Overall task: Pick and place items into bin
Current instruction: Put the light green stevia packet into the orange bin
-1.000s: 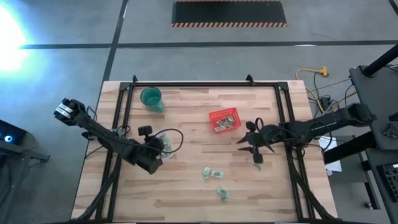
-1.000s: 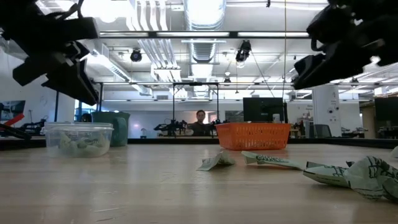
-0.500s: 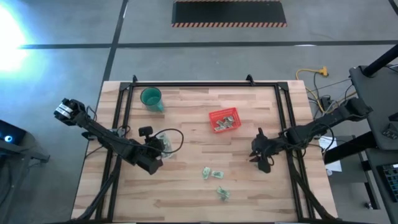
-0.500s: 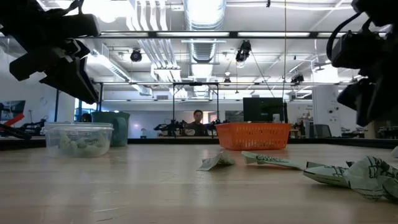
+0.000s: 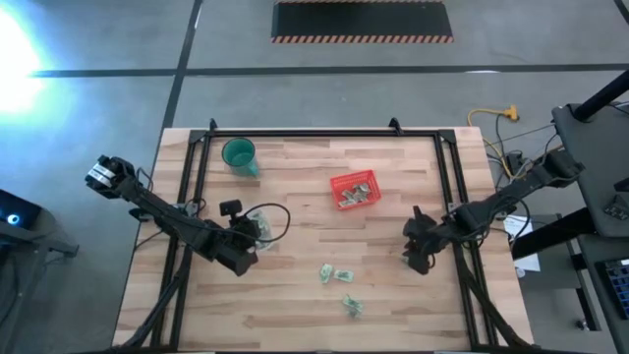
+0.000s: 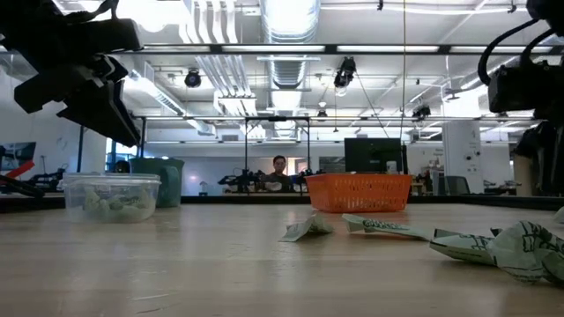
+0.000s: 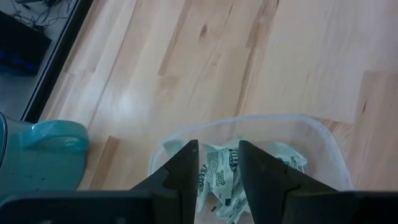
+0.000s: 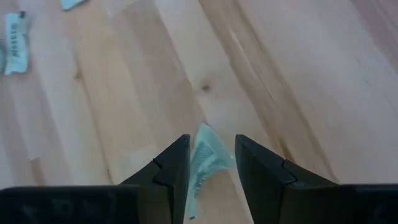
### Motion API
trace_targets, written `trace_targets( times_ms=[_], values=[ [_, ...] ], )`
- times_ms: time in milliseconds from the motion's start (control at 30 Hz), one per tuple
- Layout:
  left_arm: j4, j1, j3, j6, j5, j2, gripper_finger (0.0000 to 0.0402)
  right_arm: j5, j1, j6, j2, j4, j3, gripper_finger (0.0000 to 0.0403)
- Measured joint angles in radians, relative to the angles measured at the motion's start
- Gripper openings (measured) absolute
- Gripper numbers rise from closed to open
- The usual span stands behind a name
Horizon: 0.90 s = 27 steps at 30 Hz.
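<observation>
The red basket [image 5: 340, 181] sits far of the table's middle with pale pieces inside. Three green and white pieces [image 5: 344, 276] lie loose near the table's middle, toward the near edge. My right gripper [image 8: 210, 146] is open, low over the table's right part. Its fingers stand on either side of one crumpled piece [image 8: 205, 158] that lies on the wood. My left gripper [image 7: 217, 149] is open above a clear plastic tub [image 7: 292, 121] that holds more pieces [image 7: 227, 177]. It touches nothing. My right gripper has one crumpled piece [image 8: 200, 163] between its two fingers [image 8: 177, 163], which slant down from above. The piece lies on the table. I cannot tell whether the fingers touch it.
A teal cup [image 5: 239, 154] stands at the far left of the table, beyond the clear tub [image 5: 261, 224]. Two more pieces [image 8: 15, 43] show on the wood past the right gripper. A black frame [image 5: 295, 135] runs round the table. In the low view a person [image 6: 279, 172] sits far behind.
My right gripper has moved from beside the red basket toward the table's near right and has come down over a loose piece, turning as it went. The left arm and the loose pieces have stayed where they were.
</observation>
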Motion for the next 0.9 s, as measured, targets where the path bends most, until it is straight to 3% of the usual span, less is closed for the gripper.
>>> trace_targets(
  times_ms=[300, 900],
  values=[
    [0.003, 0.000, 0.000, 0.001, 0.001, 0.000, 0.0096, 0.002, 0.000, 0.085, 0.062, -0.026, -0.001, 0.0118],
    [0.003, 0.000, 0.000, 0.001, -0.001, 0.000, 0.0096, -0.011, 0.000, 0.091, 0.123, 0.010, -0.001, 0.0118]
  ],
)
